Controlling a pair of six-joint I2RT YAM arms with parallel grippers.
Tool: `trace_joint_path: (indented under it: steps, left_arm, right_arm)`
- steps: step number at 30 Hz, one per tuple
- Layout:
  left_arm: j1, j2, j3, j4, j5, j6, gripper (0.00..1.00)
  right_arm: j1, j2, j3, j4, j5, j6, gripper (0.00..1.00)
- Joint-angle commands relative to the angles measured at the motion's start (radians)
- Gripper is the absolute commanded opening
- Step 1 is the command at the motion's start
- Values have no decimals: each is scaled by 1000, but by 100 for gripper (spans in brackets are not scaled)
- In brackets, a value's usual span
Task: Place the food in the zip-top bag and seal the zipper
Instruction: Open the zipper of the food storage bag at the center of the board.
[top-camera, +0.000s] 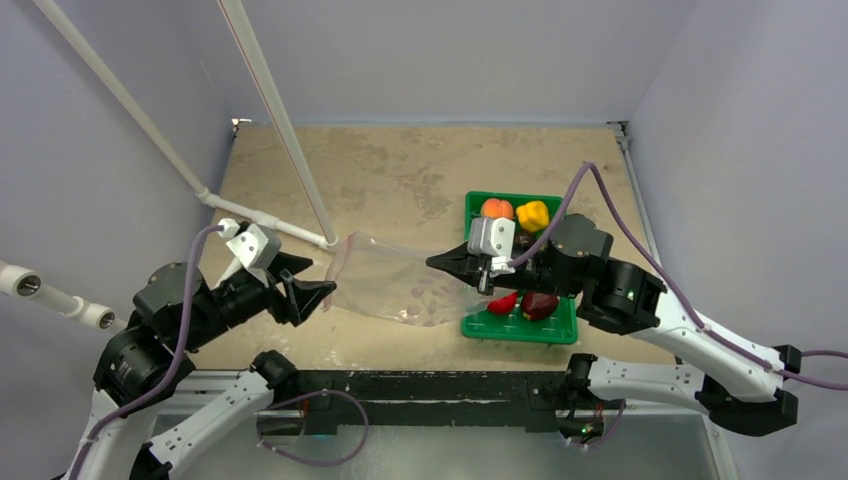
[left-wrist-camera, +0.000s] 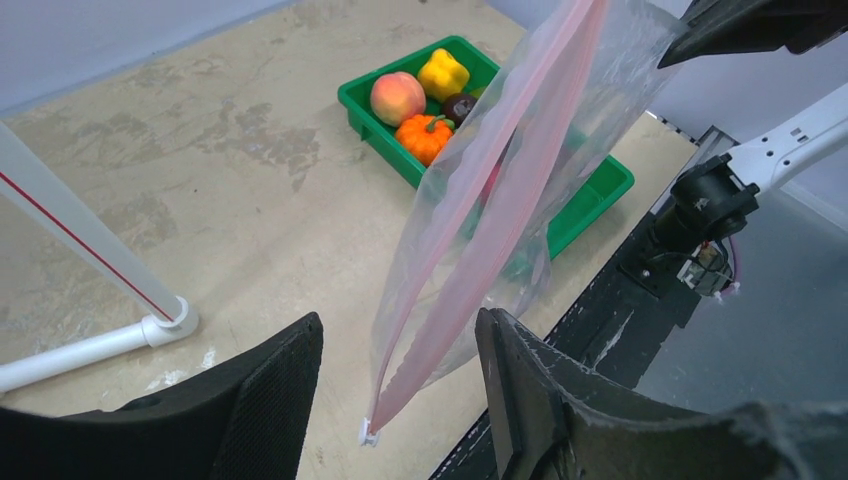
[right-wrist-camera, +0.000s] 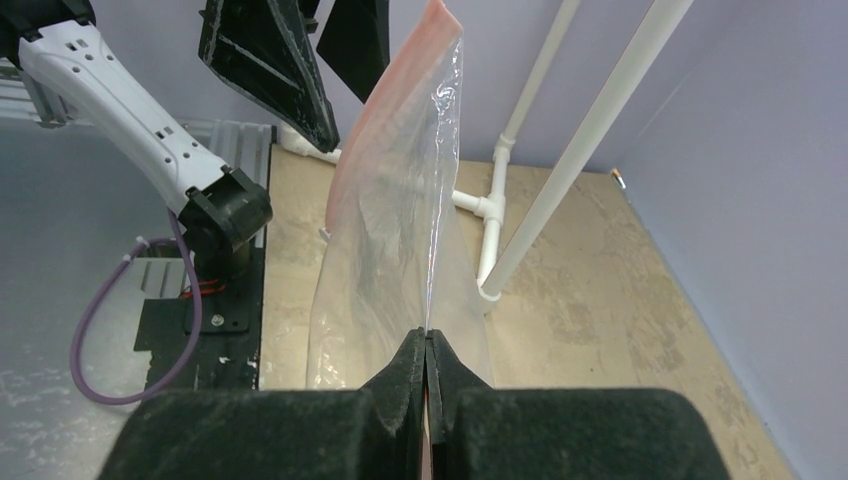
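A white plastic pipe frame (top-camera: 262, 219), round and smooth, stands near the left edge of the mottled beige tabletop (top-camera: 400, 160). Just right of it the left gripper (top-camera: 322, 276) has its black, grainy, wedge-shaped fingers (left-wrist-camera: 265, 390) spread apart. The zipper (left-wrist-camera: 490, 220), a thin pinkish strip, passes through the gap between them. Whether either pad touches the strip cannot be told, and nothing is clamped there.

The zip-top bag (top-camera: 390, 285) is clear and crinkly. It hangs with its broad side showing over the middle of the tabletop, towards the near edge, with no food seen inside it. Its right end is pinched in the right gripper (top-camera: 440, 263), whose padded fingers are pressed flat together on the film.

Further right, by the tabletop's right edge, sits the green ribbed plastic tray (top-camera: 520, 330). It holds the food: a round peach (left-wrist-camera: 397, 97), a lumpy yellow pepper (left-wrist-camera: 443, 73), a ridged orange pumpkin (left-wrist-camera: 425, 137), a small dark round piece (left-wrist-camera: 460, 105) and a tapered red chilli (top-camera: 503, 302).
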Motion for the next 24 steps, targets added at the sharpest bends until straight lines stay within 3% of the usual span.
trace_joint_path:
  steps: [1,24]
  left_arm:
    - [0,-5,61,-15,-33,12,58]
    - [1,22,-60,73,6,-1,53]
  right_arm:
    - [3,-25,7,17,-6,-15,0]
    - [3,-31,-7,64,-67,-18,0]
